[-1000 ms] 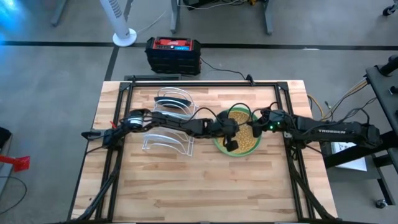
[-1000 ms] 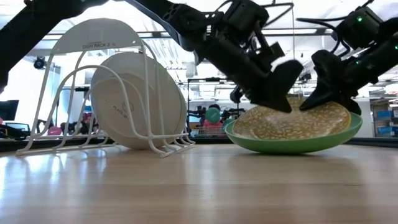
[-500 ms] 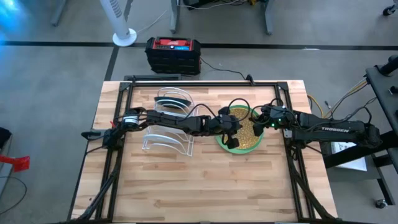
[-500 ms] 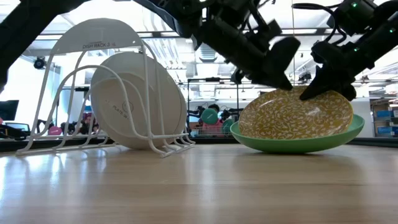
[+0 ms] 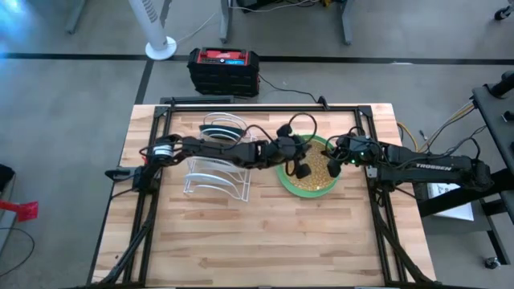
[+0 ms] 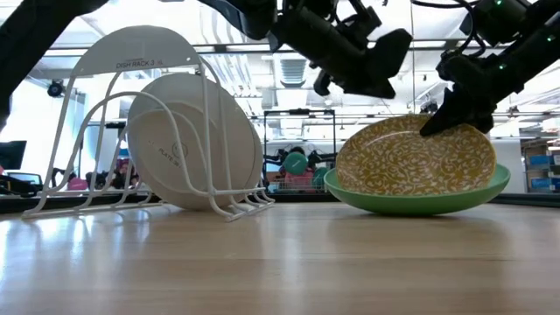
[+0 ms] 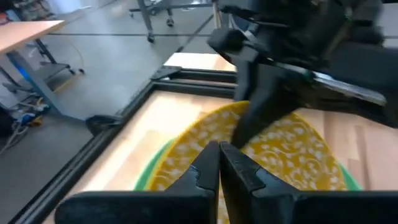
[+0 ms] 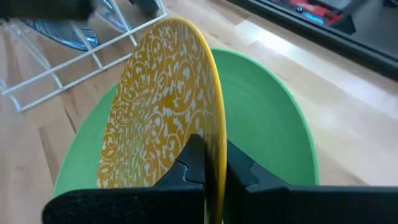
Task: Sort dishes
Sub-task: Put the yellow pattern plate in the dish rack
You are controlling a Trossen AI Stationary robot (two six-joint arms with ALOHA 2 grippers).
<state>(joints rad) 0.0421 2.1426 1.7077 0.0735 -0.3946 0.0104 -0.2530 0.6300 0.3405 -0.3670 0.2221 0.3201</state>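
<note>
A yellowish patterned plate (image 6: 411,157) stands tilted inside the light green plate (image 6: 420,203), which lies flat on the table right of centre. My right gripper (image 6: 444,118) is shut on the yellow plate's raised rim. My left gripper (image 6: 378,68) is shut with nothing in it and hangs above the yellow plate's left side, clear of it. In the left wrist view its fingertips (image 7: 219,158) point at the yellow plate (image 7: 280,149). A dark teal plate and a white one with blue lines (image 5: 223,128) stand on edge in the white wire rack (image 5: 215,160). My right gripper pinches the yellow plate's rim (image 8: 214,140) between its two fingers, one finger on the patterned face and one on the back. It comes slanting down from the table's right side. The held edge is lifted, and the opposite edge (image 6: 350,185) rests in the green plate.
The wire rack (image 6: 149,131) stands left of centre with free slots at its near end. A black frame rail (image 5: 373,160) runs along the table's right side, and another (image 5: 152,160) along its left. Bare wood (image 5: 265,233) lies toward the near edge.
My right gripper has risen a little and rolled, tipping the yellow plate from a lesser tilt in the green plate to steeply tilted, its lower edge staying in the green plate. My left gripper, still shut, has risen off the plate and hangs clear above it.
</note>
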